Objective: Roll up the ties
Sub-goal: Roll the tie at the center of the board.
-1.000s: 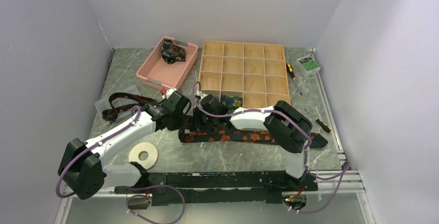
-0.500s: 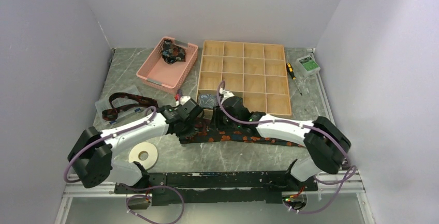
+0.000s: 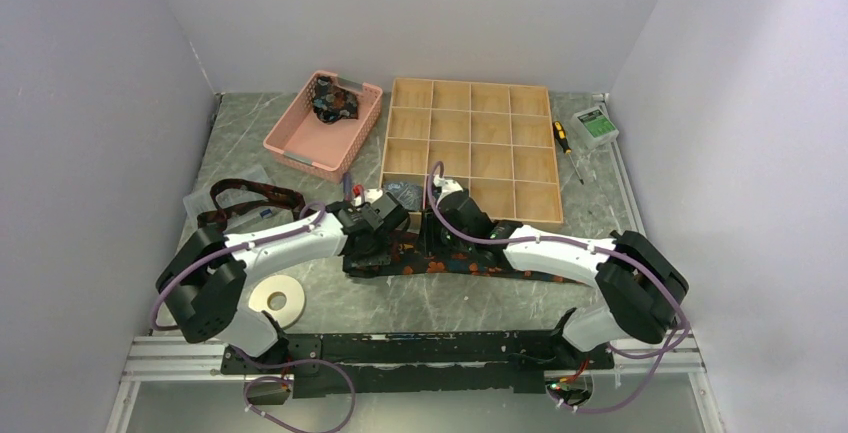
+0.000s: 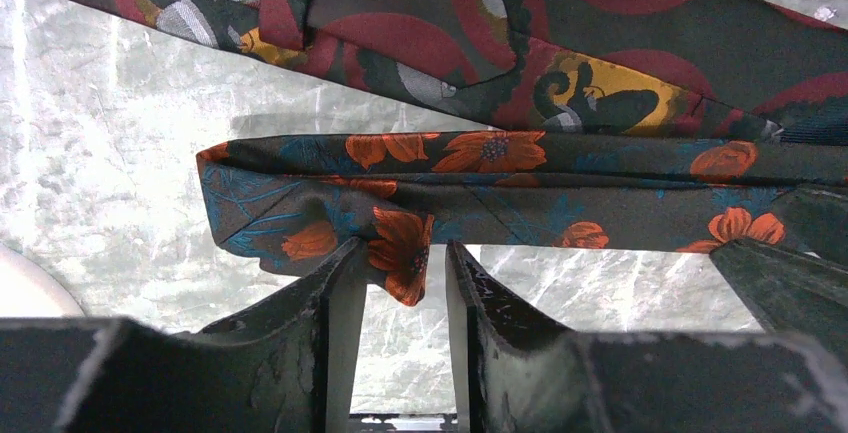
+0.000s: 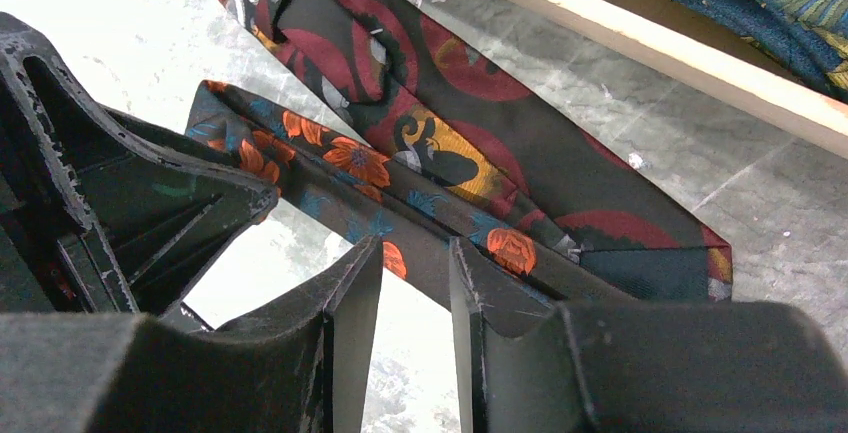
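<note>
Find the orange-flower tie point(image 3: 470, 265) stretched across the middle of the top view, its folded end centre left in the left wrist view, just below the maroon tie point(image 4: 560, 43). Note the left gripper point(image 4: 400, 258) slack, jaws apart around a loose flap, and the right gripper point(image 5: 415, 251) likewise parted over the tie's lower edge. Pinch the fold squarely with both, then turn it over tightly, edges aligned. Probably nothing clamped yet. From above, impossible to see the fold under the arms.
</note>
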`<state>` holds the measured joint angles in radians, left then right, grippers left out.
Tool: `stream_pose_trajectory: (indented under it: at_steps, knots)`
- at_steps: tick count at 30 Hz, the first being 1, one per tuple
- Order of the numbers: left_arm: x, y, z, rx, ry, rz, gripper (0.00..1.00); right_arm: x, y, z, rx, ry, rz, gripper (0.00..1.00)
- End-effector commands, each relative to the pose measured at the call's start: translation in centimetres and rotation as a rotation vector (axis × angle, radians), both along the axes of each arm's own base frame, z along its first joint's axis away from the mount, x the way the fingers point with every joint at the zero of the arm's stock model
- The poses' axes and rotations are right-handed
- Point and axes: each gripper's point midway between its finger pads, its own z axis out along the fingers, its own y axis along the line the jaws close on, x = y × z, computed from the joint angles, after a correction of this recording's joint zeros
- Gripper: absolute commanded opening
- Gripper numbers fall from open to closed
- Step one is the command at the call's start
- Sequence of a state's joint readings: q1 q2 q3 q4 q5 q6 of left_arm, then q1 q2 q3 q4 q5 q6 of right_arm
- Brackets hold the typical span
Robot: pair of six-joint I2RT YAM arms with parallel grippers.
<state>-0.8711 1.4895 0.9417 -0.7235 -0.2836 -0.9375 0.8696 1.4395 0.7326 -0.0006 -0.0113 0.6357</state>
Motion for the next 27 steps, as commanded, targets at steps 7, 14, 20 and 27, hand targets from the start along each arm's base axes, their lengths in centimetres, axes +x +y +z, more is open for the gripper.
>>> stream_pose_trajectory:
  at_steps: [7, 14, 20, 27]
  knots:
    - [1.1, -0.9, 3.1, -0.068, -0.090, -0.008, 0.44, -0.4, 0.8, 1.2, 0.033, -0.032, 0.069, 0.36]
    - [0.9, -0.9, 3.1, -0.110, -0.113, -0.011, 0.39, -2.7, 4.4, 2.0, 0.216, 0.099, 0.185, 0.46]
    - [0.6, -1.1, 3.0, -0.155, -0.127, -0.015, 0.37, -3.1, 6.8, 2.2, 0.347, 0.212, 0.177, 0.53]
    - [0.4, 1.2, 5.3, -0.147, -0.201, 0.045, 0.42, -2.6, 7.5, 2.1, 0.355, 0.234, 0.160, 0.53]
